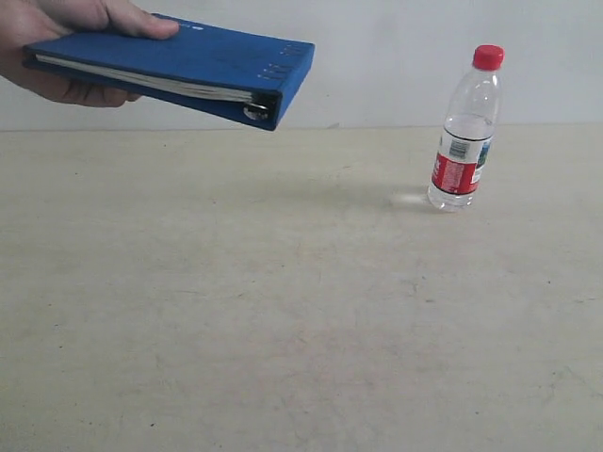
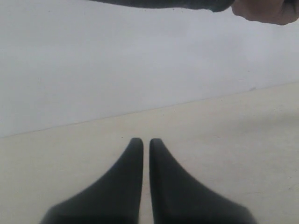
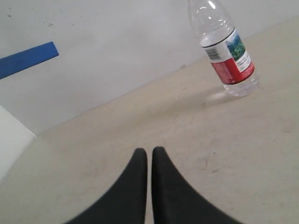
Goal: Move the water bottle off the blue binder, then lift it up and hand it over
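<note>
The water bottle stands upright on the beige table at the back right, clear with a red cap and red label; the right wrist view shows it too, the water bottle far ahead of the fingers. A person's hand holds the blue binder in the air at the upper left, clear of the table; a blue corner of the binder shows in the right wrist view. My left gripper is shut and empty over bare table. My right gripper is shut and empty as well. Neither arm shows in the exterior view.
The beige table ends at a pale wall behind the bottle. A person's hand and dark sleeve show at the edge of the left wrist view. A white block sits at the side of the right wrist view.
</note>
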You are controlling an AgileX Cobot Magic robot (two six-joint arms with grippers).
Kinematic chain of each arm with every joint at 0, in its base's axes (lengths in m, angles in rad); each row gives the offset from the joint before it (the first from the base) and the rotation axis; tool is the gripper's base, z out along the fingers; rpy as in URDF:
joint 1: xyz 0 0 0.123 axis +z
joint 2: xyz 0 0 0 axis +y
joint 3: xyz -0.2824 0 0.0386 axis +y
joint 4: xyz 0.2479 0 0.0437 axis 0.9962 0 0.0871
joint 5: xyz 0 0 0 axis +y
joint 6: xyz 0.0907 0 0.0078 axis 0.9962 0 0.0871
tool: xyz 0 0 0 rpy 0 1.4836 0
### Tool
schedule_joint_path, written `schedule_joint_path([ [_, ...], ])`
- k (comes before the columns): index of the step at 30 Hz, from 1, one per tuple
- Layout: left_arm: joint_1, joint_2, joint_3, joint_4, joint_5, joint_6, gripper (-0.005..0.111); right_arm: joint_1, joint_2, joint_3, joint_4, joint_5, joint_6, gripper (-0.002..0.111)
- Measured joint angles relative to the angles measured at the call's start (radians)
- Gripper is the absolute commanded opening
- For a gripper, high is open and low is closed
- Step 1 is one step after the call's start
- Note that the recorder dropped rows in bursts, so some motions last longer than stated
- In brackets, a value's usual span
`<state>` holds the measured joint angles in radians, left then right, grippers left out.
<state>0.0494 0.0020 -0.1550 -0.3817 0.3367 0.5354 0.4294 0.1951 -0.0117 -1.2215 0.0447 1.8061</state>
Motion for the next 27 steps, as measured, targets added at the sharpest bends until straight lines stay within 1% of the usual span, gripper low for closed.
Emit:
schedule_joint_path([
  [2,0.0,0.0,0.0,0.0,0.0,0.0,0.004,0.0,0.0,-0.007,0.44,-0.013,-0.459,0.0],
  [4,0.0,0.0,0.0,0.0,0.0,0.0,0.004,0.0,0.0,-0.011,1.018,-0.026,-1.116,0.0],
  [5,0.0,0.0,0.0,0.0,0.0,0.0,0.004,0.0,0.0,-0.013,1.288,-0.029,-1.365,0.0],
  [6,0.0,0.0,0.0,0.0,0.0,0.0,0.004,0.0,0.0,-0.013,1.535,-0.03,-1.699,0.0],
  [7,0.0,0.0,0.0,0.0,0.0,0.0,0.004,0.0,0.0,-0.015,1.752,-0.03,-1.94,0.0],
  [9,0.0,0.0,0.0,0.0,0.0,0.0,0.004,0.0,0.0,-0.015,2.053,-0.033,-2.286,0.0],
  [10,0.0,0.0,0.0,0.0,0.0,0.0,0.004,0.0,0.0,-0.015,2.165,-0.033,-2.43,0.0],
  [12,0.0,0.0,0.0,0.0,0.0,0.0,0.004,-0.011,-0.007,-0.009,2.278,-0.033,-2.615,0.0],
  [13,0.0,0.0,0.0,0.0,0.0,0.0,0.004,-0.037,-0.023,-0.003,2.311,-0.026,-2.68,0.0],
  [14,0.0,0.0,0.0,0.0,0.0,0.0,0.004,-0.069,-0.043,0.005,2.334,-0.019,-2.715,0.0],
  [16,0.0,0.0,0.0,0.0,0.0,0.0,0.004,-0.166,-0.115,0.007,2.353,0.03,-2.764,0.0],
  [19,0.0,-0.002,0.0,0.0,0.0,0.0,0.004,-0.285,-0.183,0.007,2.359,0.104,-2.777,0.0],
  [21,0.0,-0.002,0.0,0.0,0.0,0.0,0.004,-0.332,-0.187,0.01,2.361,0.13,-2.759,0.0],
  [24,0.0,-0.002,0.0,0.0,-0.002,0.0,0.004,-0.351,-0.189,0.012,2.361,0.143,-2.748,0.0],
  [27,0.0,-0.002,0.0,0.0,-0.002,0.0,0.004,-0.356,-0.189,0.012,2.378,0.113,-2.744,0.0],
])
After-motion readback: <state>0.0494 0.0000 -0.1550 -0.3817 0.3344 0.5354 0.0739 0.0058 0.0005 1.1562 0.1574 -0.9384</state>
